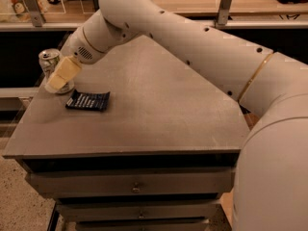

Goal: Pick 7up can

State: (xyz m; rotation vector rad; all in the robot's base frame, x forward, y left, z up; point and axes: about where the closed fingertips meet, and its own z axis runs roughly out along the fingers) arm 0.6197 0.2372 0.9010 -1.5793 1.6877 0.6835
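The 7up can (49,61), white and silver with a silver top, stands upright near the far left corner of the grey table (144,105). My gripper (58,77) reaches in from the right and sits right in front of the can, covering its lower half. Its pale fingers (63,73) point down and left at the can. Whether they touch the can does not show.
A flat dark blue packet (88,100) lies on the table just right of the gripper. My big white arm (192,42) crosses the table's far right part. The table's left edge is close to the can. Drawers sit below the table top.
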